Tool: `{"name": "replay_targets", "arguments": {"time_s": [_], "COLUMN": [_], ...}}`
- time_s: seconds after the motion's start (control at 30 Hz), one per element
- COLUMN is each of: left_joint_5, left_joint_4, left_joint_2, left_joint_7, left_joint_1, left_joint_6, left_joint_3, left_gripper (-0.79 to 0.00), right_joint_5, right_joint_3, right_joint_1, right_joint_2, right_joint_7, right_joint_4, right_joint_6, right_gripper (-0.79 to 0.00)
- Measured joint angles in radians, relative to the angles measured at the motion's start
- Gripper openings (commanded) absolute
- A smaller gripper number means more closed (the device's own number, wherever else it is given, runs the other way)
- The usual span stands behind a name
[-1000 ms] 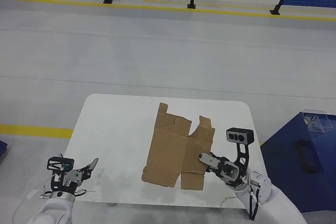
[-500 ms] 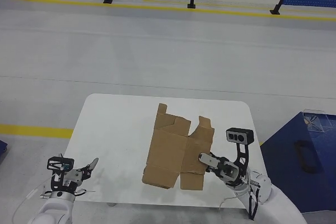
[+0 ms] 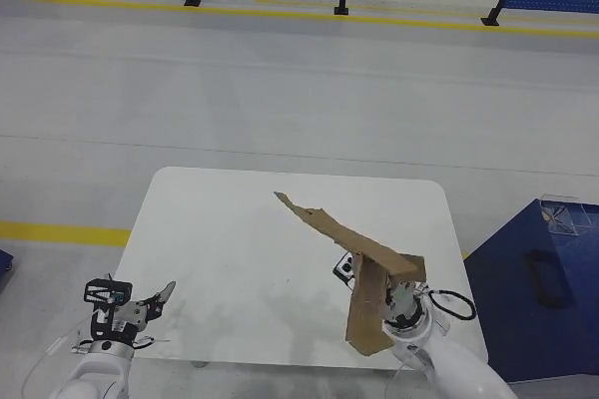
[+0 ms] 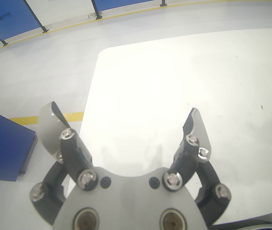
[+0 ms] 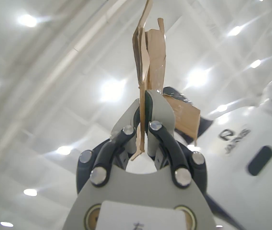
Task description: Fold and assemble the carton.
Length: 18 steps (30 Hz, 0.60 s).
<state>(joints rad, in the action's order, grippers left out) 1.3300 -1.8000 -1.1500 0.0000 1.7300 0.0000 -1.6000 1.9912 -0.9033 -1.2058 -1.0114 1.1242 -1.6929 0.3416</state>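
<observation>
Gripping the carton with the right gripper, both fingers pinched tight on one cardboard edge. Held up over the near right part of the table, nearly edge-on from above: sloping from a far tip near the table's middle to a fold by the right edge, one flap hanging toward the near edge. Cannot tell whether the far tip touches the table. Flattened and ragged, not yet squared into a box. Left gripper at the near left corner, straddling the table's edge, fingers spread wide, nothing between them
</observation>
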Motion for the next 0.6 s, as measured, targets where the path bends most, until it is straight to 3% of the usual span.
{"name": "replay_targets", "arguments": {"time_s": [0.13,0.27,0.43,0.6], "left_joint_5": [0.0,0.0,0.0,0.0], "left_joint_4": [0.0,0.0,0.0,0.0], "left_joint_2": [0.0,0.0,0.0,0.0], "left_joint_7": [0.0,0.0,0.0,0.0], "left_joint_1": [0.0,0.0,0.0,0.0], "left_joint_6": [0.0,0.0,0.0,0.0], "left_joint_3": [0.0,0.0,0.0,0.0], "left_gripper": [0.0,0.0,0.0,0.0], "right_joint_5": [0.306,0.572,0.744,0.73], "right_joint_3": [0.095,0.149,0.178,0.15], "right_joint_1": [0.04,0.078,0.105,0.095], "right_joint_2": [-0.027,-0.049,-0.068,-0.079], "right_joint_7": [-0.095,-0.245,-0.374,-0.427], "right_joint_4": [0.046,0.1,0.141,0.144], "right_joint_6": [0.394,0.591,0.628,0.614], "right_gripper": [-0.785,-0.785,-0.785,-0.785]}}
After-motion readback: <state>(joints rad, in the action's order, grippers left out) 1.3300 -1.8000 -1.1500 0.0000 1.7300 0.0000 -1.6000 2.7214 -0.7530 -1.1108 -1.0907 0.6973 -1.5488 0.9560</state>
